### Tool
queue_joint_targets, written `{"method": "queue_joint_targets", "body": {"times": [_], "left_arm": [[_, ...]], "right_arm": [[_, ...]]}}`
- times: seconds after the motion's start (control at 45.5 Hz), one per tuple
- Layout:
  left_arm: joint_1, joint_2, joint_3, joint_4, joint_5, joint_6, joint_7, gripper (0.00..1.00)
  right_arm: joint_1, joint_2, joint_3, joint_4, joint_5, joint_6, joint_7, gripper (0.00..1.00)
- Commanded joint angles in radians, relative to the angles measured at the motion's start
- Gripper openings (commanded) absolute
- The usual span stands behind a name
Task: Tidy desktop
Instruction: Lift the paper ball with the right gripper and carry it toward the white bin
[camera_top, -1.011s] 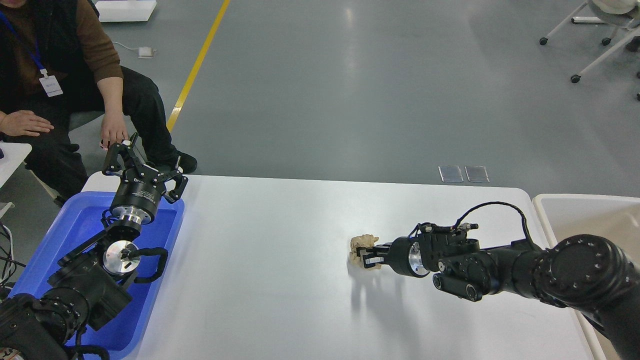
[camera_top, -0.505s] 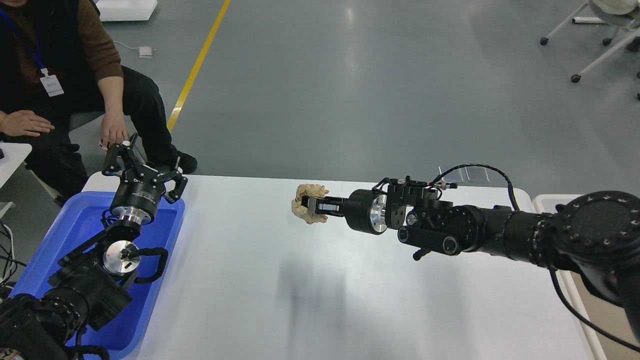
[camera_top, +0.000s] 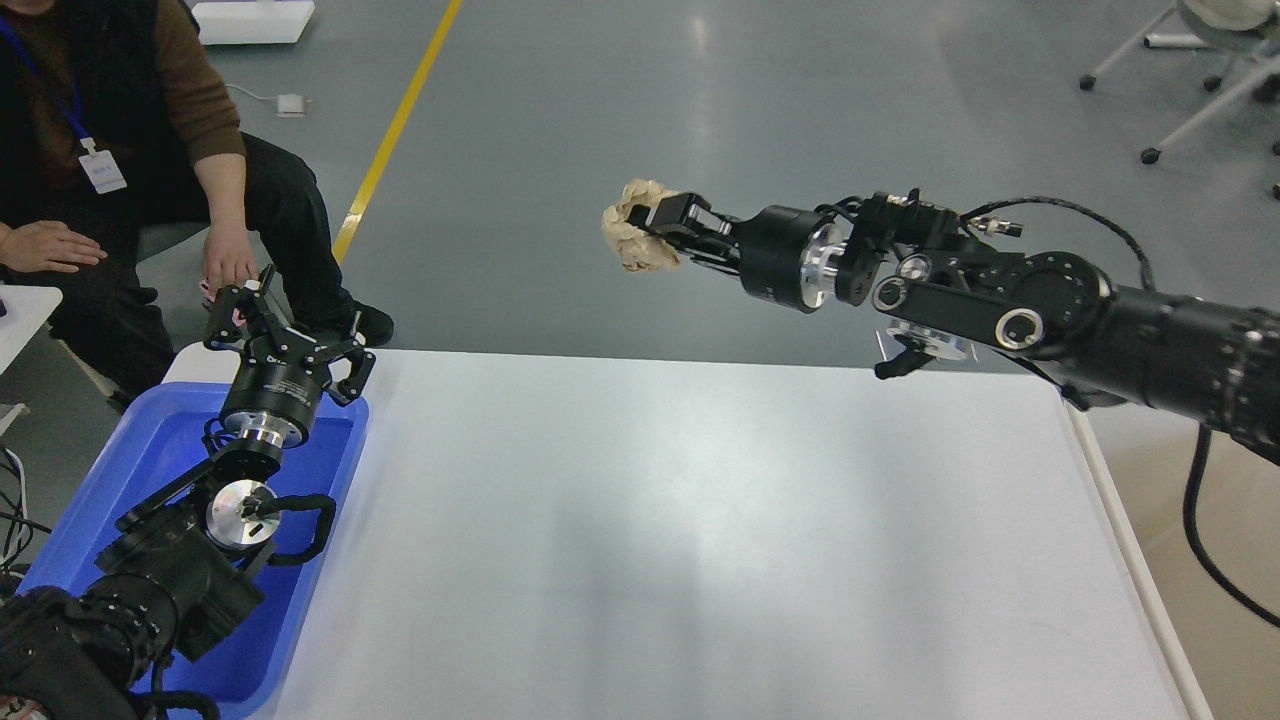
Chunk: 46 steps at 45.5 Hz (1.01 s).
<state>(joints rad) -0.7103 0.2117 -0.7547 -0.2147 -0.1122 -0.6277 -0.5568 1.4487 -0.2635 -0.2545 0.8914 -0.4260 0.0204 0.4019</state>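
The desktop (camera_top: 640, 540) is a large white tabletop with rounded corners. My right gripper (camera_top: 655, 232) is shut on a crumpled beige paper ball (camera_top: 637, 242) and holds it high above the table's far edge. My left gripper (camera_top: 285, 335) is open and empty, pointing forward over the far end of the blue tray (camera_top: 130, 470) at the table's left.
A seated person (camera_top: 120, 150) is at the far left, one hand close to my left gripper. A beige bin (camera_top: 1215, 560) with a white rim lies beside the table's right edge, partly behind my right arm. Chair legs on wheels stand at the far right.
My right gripper has lifted the paper ball off the tabletop, swinging it left and then high up. The left arm has not moved.
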Motion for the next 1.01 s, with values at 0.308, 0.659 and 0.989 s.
{"method": "queue_joint_targets", "body": {"times": [0.308,0.659,0.989], "left_arm": [[0.0,0.0,0.0,0.0,0.0,0.0,0.0,1.0],[0.0,0.0,0.0,0.0,0.0,0.0,0.0,1.0],[0.0,0.0,0.0,0.0,0.0,0.0,0.0,1.0]], "right_arm": [[-0.074,-0.384,0.098,-0.051,0.208,0.035,-0.014,0.0],[-0.3,-0.51,0.098,-0.406,0.365,0.032,-0.072,0.0],[-0.491,-0.5,0.101,-0.712,0.483,0.035,-0.181,0.0]]}}
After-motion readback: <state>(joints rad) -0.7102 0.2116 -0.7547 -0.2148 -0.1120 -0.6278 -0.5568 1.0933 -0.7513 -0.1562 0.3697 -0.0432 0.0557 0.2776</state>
